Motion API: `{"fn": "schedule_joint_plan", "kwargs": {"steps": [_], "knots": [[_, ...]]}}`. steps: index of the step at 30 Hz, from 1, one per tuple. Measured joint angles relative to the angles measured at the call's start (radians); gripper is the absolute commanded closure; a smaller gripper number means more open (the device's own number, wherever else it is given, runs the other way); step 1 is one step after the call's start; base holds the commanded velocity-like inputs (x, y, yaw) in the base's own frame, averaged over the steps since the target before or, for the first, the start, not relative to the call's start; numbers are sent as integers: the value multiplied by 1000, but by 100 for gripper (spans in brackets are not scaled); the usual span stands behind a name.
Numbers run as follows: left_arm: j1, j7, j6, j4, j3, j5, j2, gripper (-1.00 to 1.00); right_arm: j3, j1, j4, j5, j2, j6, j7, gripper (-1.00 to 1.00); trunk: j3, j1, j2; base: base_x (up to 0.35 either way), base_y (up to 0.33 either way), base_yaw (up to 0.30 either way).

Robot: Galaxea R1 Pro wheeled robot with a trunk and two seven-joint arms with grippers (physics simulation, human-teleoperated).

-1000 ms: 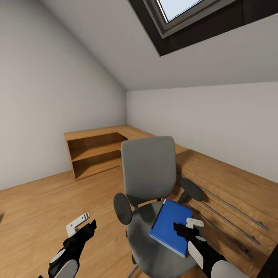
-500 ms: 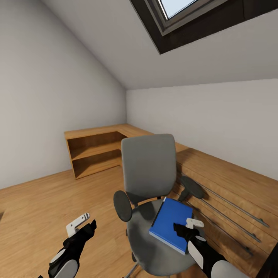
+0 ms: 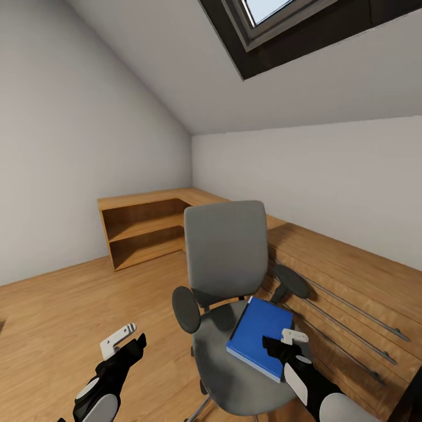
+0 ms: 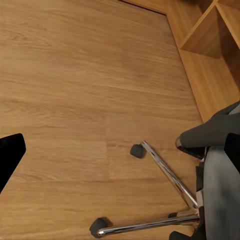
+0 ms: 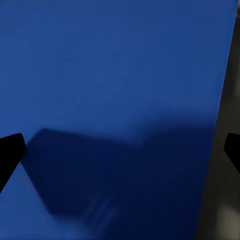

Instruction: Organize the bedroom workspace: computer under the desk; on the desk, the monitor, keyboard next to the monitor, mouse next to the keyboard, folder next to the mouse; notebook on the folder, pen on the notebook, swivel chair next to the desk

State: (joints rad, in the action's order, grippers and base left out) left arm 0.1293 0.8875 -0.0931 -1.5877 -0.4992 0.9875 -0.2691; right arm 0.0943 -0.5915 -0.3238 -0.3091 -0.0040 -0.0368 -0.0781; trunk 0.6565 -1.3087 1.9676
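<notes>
So my right gripper (image 3: pixel 285 343) hangs just over the flat bright blue rectangular folder (image 3: pixel 258 336), fingers spread wide with nothing in them, and the folder lies on the grey fabric swivel chair (image 3: pixel 225 258) seat. It looks stiff, light and slick, so I'd pinch the near edge. My left gripper (image 3: pixel 124 341) hangs empty, but I can't tell its gap.

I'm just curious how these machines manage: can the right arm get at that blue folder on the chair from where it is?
Probably yes. The right tool hangs right over the blue folder on the swivel chair seat, its fingers spread wide, nothing between them.
</notes>
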Motion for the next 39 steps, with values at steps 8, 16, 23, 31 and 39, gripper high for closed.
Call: {"fn": "schedule_joint_plan", "kwargs": {"steps": [8, 16, 23, 31, 39], "knots": [[0, 0, 0, 0, 2, 1, -3, -100, 1, -1, 1, 1, 0, 0, 0, -100, 0, 0, 0, 0, 0, 0], [0, -2, 0, 0, 2, 1, -5, -100, 0, -1, 2, 2, 0, -1, 1, -100, 0, 0, 0, -126, 0, 0], [0, -3, 1, 0, 2, 2, -5, -100, -1, -1, 2, 2, 0, 0, 1, -100, 0, 0, 0, -56, 0, 0], [0, -3, 0, 0, 2, 2, -5, -100, -1, -1, 5, 3, 0, -1, 0, -100, 0, 0, 0, -69, 0, 0], [0, -3, 1, 0, 2, 0, -4, -100, -1, -1, 5, 3, 0, -1, 0, -100, 0, 0, 0, -3, 0, 0]]}}
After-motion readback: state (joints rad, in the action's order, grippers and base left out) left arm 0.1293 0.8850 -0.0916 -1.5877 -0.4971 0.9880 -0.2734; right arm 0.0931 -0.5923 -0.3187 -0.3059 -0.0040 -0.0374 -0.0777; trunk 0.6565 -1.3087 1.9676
